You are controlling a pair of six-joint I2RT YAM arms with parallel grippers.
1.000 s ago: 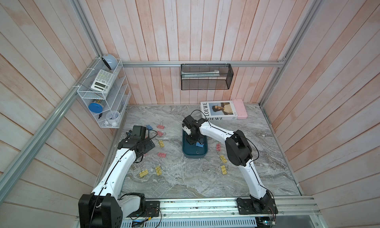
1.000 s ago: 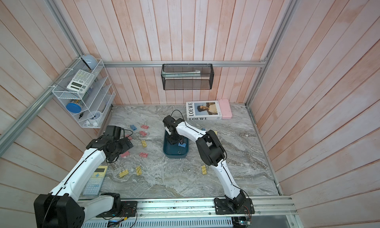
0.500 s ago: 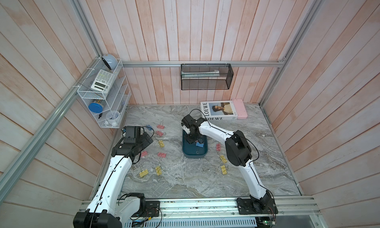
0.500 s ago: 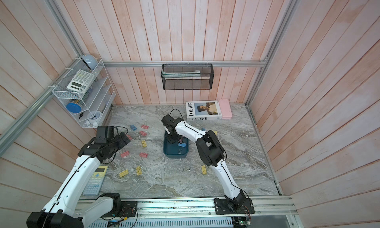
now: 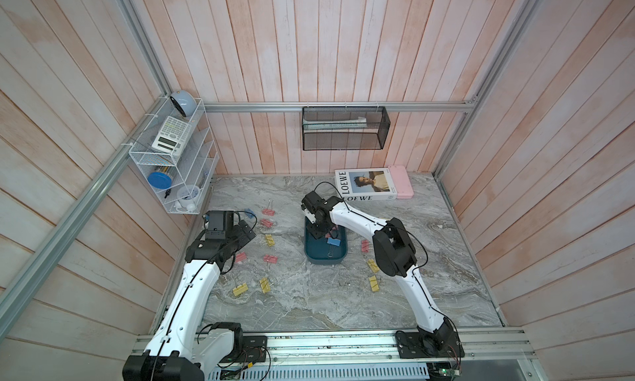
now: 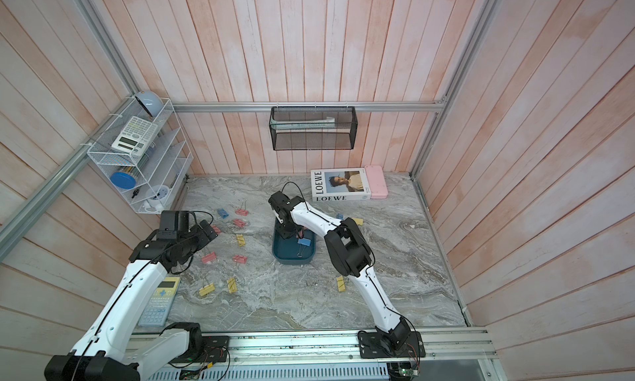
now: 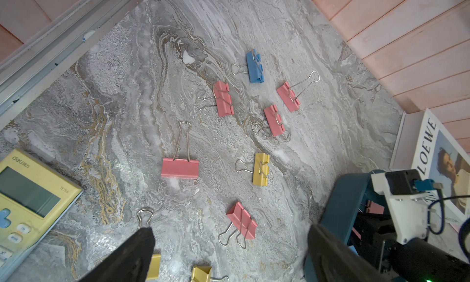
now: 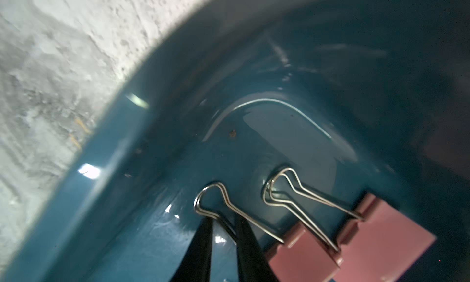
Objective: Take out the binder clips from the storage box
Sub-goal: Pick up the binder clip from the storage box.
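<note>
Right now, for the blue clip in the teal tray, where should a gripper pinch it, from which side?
Probably the wire handle, pinched from straight above: it sticks out of the blue binder clip toward the near rim of the storage box, and its walls hinder a sideways approach.

Book (image 5: 369,185) on desk: "LOEWE" on cover, vertical, and again along spine; legible in both top views (image 6: 340,185). Left wrist view: cover lettering "LOEWE" (image 7: 432,151). Yellow calculator (image 7: 25,191): brand "deli", model "TE705".
</note>
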